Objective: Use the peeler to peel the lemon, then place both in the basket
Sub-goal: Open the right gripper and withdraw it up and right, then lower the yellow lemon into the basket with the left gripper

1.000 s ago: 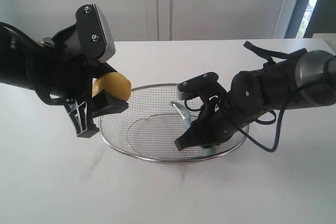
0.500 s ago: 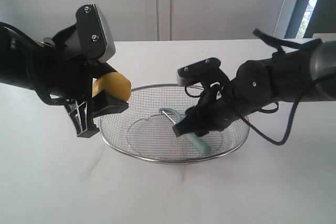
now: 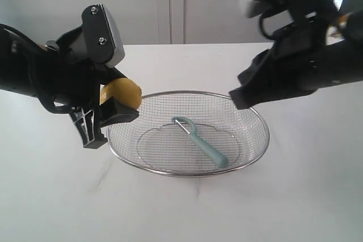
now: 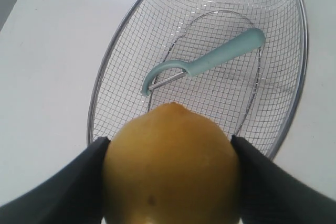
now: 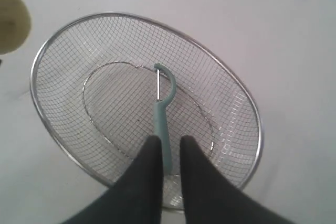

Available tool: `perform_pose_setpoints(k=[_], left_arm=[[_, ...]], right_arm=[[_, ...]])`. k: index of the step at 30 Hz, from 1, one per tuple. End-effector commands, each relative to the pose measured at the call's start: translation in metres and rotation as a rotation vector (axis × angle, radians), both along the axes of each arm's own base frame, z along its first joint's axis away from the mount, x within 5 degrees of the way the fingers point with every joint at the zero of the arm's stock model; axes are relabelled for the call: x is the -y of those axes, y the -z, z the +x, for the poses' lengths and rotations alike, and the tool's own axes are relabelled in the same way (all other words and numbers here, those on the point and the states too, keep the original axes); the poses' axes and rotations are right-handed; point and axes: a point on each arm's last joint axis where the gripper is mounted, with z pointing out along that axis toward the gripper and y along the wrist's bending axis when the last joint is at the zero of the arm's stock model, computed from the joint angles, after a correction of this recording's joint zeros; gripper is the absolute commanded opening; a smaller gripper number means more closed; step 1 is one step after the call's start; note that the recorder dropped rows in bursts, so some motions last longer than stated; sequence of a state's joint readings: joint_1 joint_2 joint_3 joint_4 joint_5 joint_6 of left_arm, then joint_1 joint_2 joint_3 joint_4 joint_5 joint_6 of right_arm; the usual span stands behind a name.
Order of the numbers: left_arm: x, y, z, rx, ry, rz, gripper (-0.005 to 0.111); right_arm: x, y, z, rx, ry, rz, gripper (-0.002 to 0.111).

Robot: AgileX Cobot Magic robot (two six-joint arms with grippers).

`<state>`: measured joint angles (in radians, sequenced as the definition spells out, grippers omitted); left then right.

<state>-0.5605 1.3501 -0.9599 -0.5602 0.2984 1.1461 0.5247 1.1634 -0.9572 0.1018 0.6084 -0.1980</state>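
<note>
The yellow lemon (image 3: 120, 93) hangs over the left rim of the wire mesh basket (image 3: 187, 174), and my left gripper (image 3: 116, 105) is shut on it. In the left wrist view the lemon (image 4: 170, 166) fills the space between both black fingers (image 4: 79, 182), with the basket (image 4: 94, 103) below. The teal-handled peeler (image 3: 204, 143) lies loose on the basket floor, metal head toward the left. My right gripper (image 3: 238, 97) is lifted above the basket's right side. In the right wrist view it (image 5: 167, 139) is open by a narrow gap, holding nothing, high over the peeler (image 5: 161, 114).
The basket (image 5: 257, 124) rests on a white tabletop (image 3: 295, 196). White cabinet doors (image 3: 170, 4) stand behind the table, with a window strip at the far right. The lemon (image 5: 10, 19) also shows at the edge of the right wrist view.
My right gripper has let go of the peeler, which now lies in the basket, and has risen up and to the right. The left arm and lemon have not moved.
</note>
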Motion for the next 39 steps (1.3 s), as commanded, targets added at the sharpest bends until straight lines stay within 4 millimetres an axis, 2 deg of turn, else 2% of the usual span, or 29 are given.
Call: perform_pose_setpoints(k=[1, 4, 9, 14, 18, 23, 26, 27, 29, 32, 39], left_arm=[[0.001, -0.003, -0.004, -0.051, -0.026, -0.07, 0.0], [0.005, -0.002, -0.003, -0.095, -0.05, -0.122, 0.0], [0.012, 0.014, 0.008, -0.112, -0.051, -0.119, 0.0], [0.022, 0.031, 0.025, -0.174, -0.109, -0.141, 0.0], [0.034, 0.037, 0.038, -0.272, -0.127, -0.165, 0.0], [0.05, 0.04, 0.058, -0.364, -0.141, -0.153, 0.0], [0.058, 0.044, 0.068, -0.451, -0.139, -0.095, 0.0], [0.061, 0.051, 0.071, -0.471, -0.142, -0.012, 0.0], [0.067, 0.062, 0.072, -0.474, -0.175, 0.113, 0.0], [0.076, 0.071, 0.072, -0.448, -0.198, 0.183, 0.0], [0.093, 0.089, 0.079, -0.388, -0.194, 0.166, 0.0]], right_arm=[[0.029, -0.022, -0.047, 0.057, -0.004, -0.012, 0.0], [0.046, -0.029, -0.076, 0.068, 0.002, 0.0, 0.0], [0.074, -0.037, -0.123, 0.13, 0.0, 0.016, 0.0], [0.094, -0.033, -0.141, 0.257, 0.035, -0.029, 0.0], [0.101, -0.022, -0.138, 0.334, 0.101, -0.039, 0.0], [0.098, -0.005, -0.132, 0.327, 0.131, -0.017, 0.0], [0.098, -0.001, -0.131, 0.32, 0.13, -0.022, 0.0], [0.098, -0.002, -0.131, 0.327, 0.129, -0.019, 0.0], [0.097, -0.002, -0.131, 0.332, 0.128, -0.017, 0.0], [0.097, -0.002, -0.131, 0.331, 0.13, -0.016, 0.0], [0.098, -0.002, -0.131, 0.326, 0.133, -0.013, 0.0]])
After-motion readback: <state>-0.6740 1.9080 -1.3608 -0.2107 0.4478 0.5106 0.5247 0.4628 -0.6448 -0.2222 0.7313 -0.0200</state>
